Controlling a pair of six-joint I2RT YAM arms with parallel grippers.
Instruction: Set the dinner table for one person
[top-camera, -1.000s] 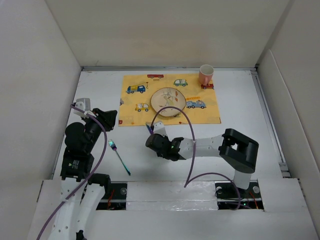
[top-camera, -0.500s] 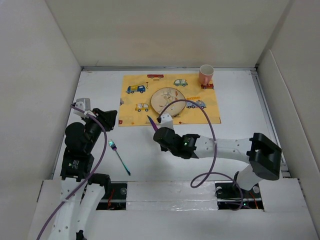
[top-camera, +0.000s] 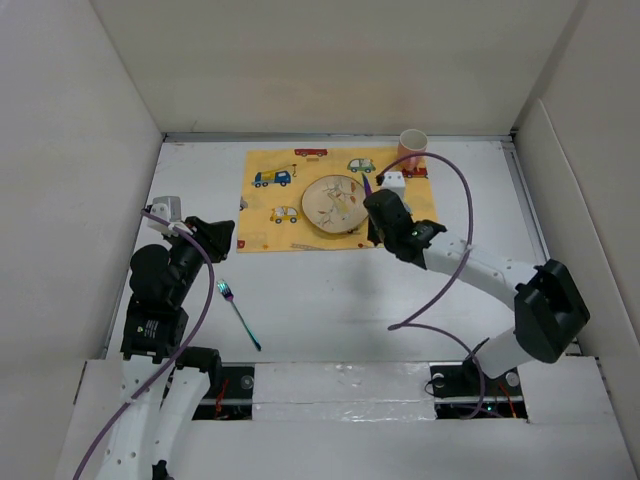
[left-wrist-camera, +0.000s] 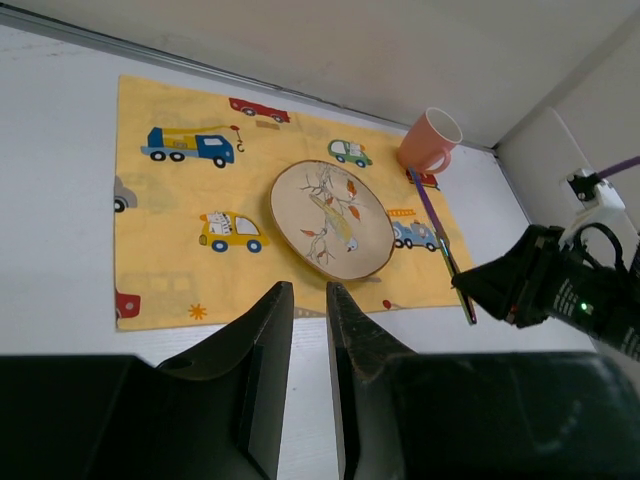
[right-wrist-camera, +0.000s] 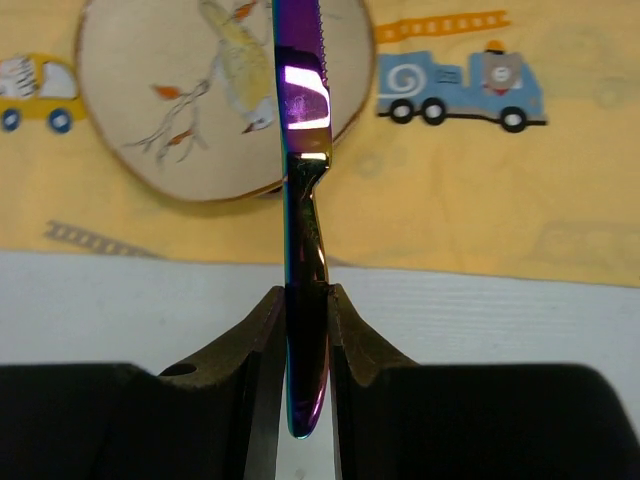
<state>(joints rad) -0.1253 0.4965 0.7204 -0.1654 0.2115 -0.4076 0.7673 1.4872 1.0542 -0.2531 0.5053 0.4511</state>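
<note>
Gripping the knife (right-wrist-camera: 300, 200), right pincer (right-wrist-camera: 303, 310) hovers beside the empty plate (top-camera: 336, 204).

The dinner table (top-camera: 330, 300) is a large, flat, plain white surface walled by off-white panels.

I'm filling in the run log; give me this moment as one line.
right claw: shut on knife, above placemat by plate | left claw: idle | fork: on table | cup: on placemat

The scene is evenly and brightly lit from above, only soft shadows being cast on the surface (top-camera: 330, 300), while a bright glare patch is seen on the knife (right-wrist-camera: 303, 100) blade.
</note>
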